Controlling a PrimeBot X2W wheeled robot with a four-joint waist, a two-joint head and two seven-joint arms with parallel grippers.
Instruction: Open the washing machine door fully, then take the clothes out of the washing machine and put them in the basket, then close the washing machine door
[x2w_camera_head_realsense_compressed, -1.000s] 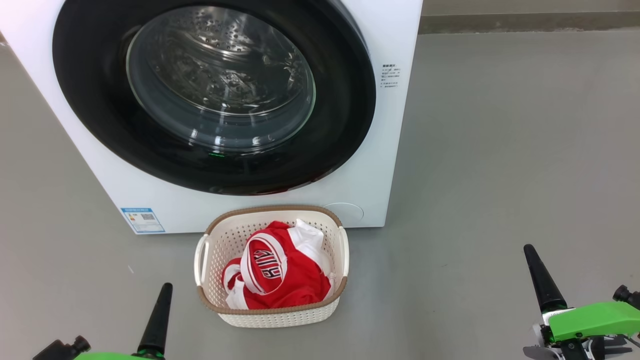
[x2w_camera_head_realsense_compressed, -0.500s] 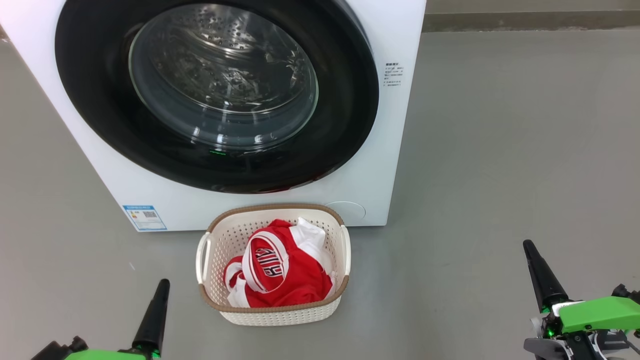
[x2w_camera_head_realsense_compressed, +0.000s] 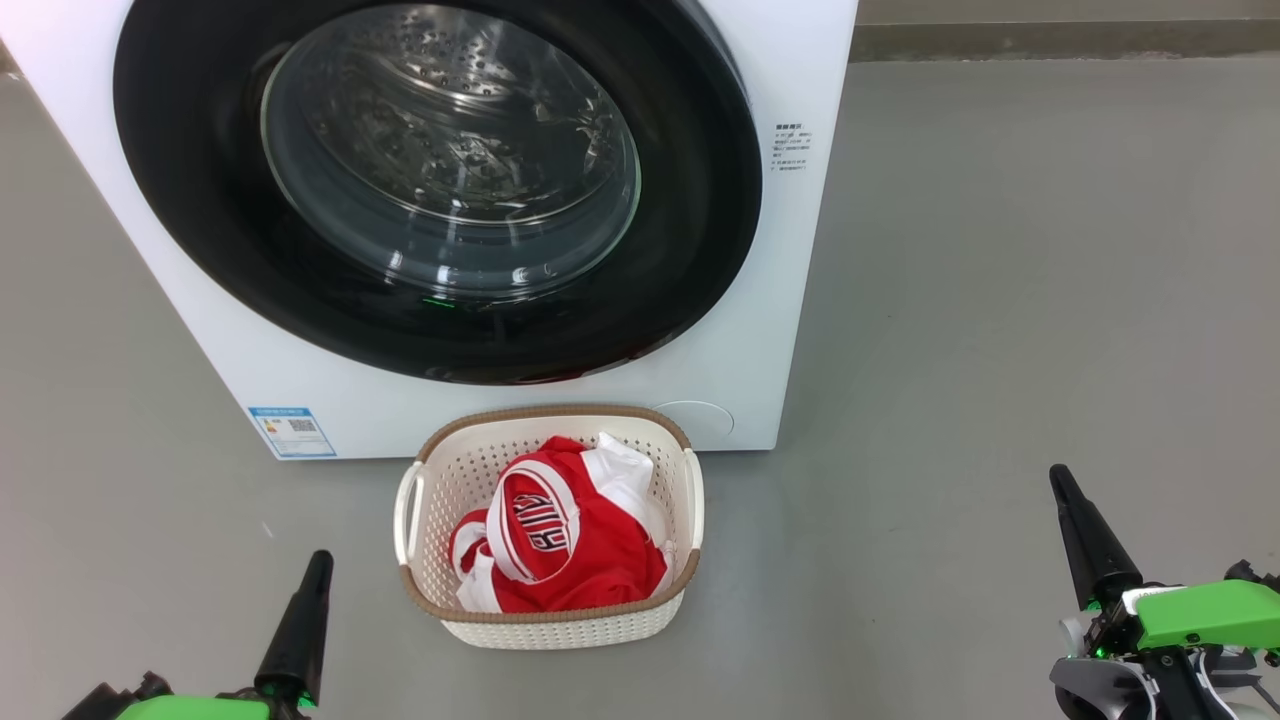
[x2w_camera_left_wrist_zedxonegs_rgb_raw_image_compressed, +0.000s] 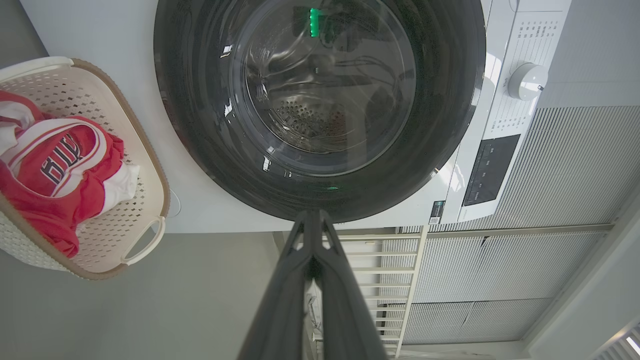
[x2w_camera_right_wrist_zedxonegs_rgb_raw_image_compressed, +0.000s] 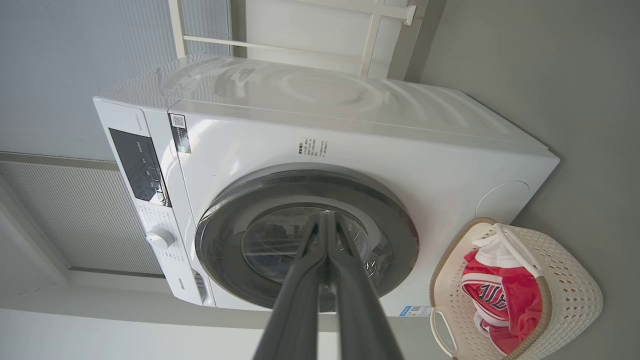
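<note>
Lying in basket (x2w_camera_head_realsense_compressed: 548, 412) lower centre, red clothes (x2w_camera_head_realsense_compressed: 585, 555), washing machine door (x2w_camera_head_realsense_compressed: 685, 250) closed, left hand (x2w_camera_head_realsense_compressed: 318, 562) and right hand (x2w_camera_head_realsense_compressed: 1060, 480) pinched together, empty.

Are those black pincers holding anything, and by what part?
Nothing is held. The left gripper and right gripper are both shut and empty, clear of the basket, where the clothes lie.

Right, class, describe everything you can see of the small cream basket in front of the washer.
The small cream-white perforated plastic basket is rectangular with rounded corners, a brown woven-look rim and side handles. It stands upright on the grey floor, close before the white washing machine, holding crumpled red-and-white clothes.
</note>
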